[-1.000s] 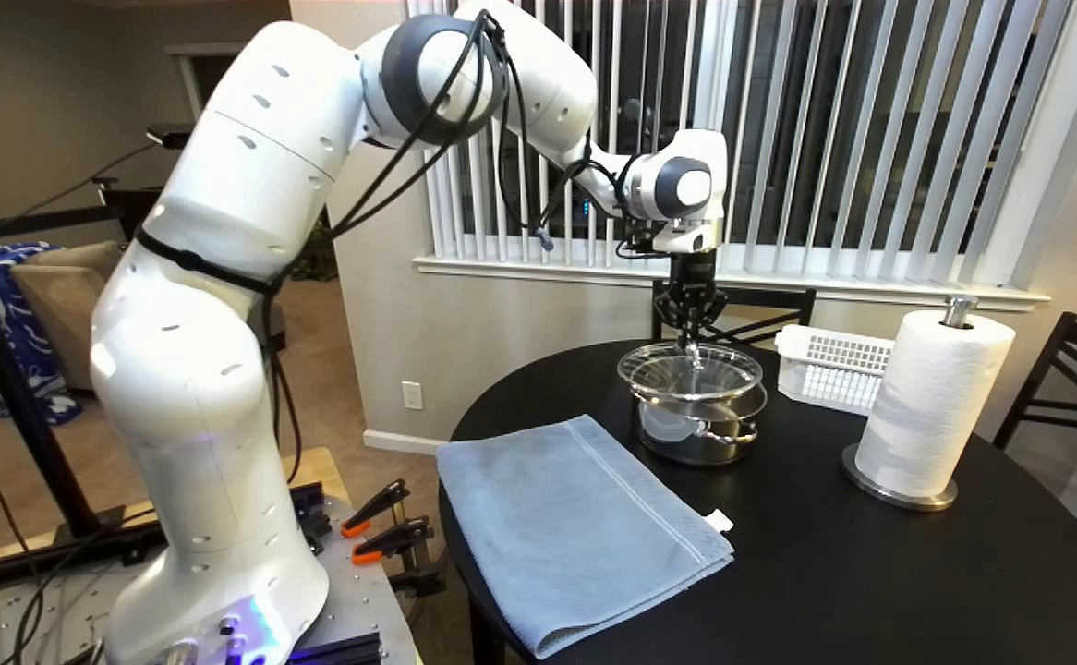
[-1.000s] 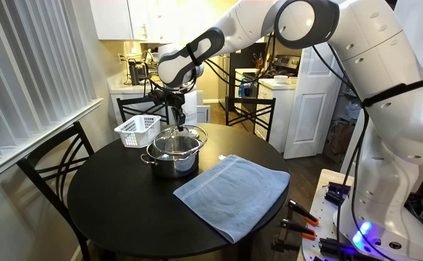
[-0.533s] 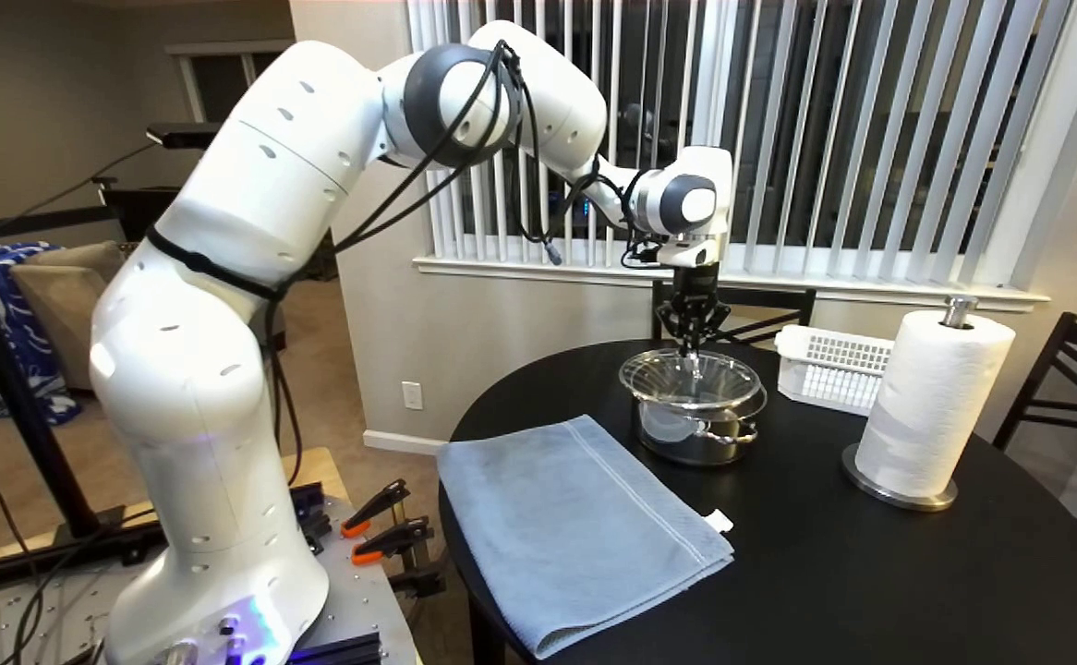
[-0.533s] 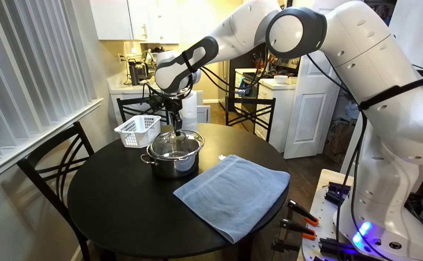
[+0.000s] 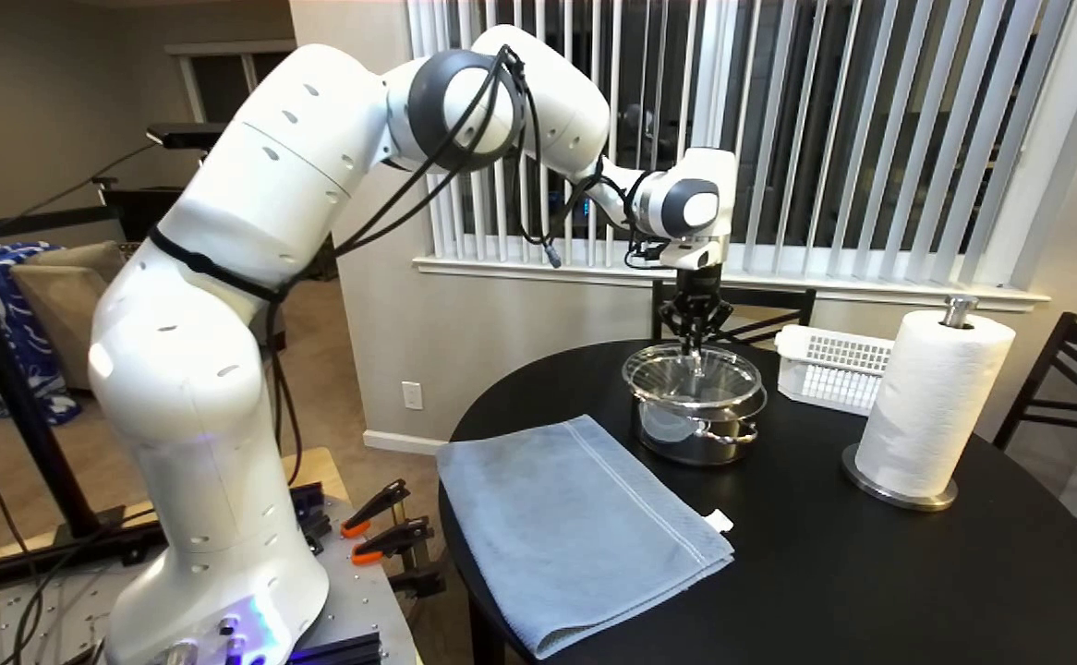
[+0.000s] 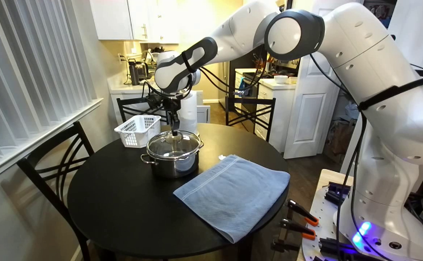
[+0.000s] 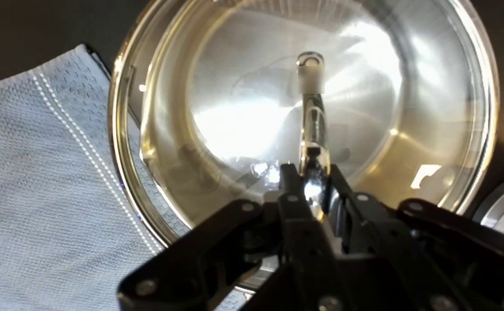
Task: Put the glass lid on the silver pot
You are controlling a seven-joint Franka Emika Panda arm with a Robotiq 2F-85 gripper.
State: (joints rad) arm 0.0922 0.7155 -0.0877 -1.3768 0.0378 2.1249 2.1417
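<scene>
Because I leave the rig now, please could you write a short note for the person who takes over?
Gripper: closed on the handle of the glass lid.
Things: lid over the silver pot, which stands on the black table beside the blue towel.
Done: lid grasped and over the pot.
Left: probably centre it, seat it, then release. It looks slightly off towards the towel; whether it fully rests on the pot is unclear.

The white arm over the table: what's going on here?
The black mechanical hand of a white robot arm is shut on the metal handle of a round clear glass lid. The lid is over a round silver steel pot, roughly lined up, though I can't tell whether it's seated. Covering the pot looks nearly done.
</scene>
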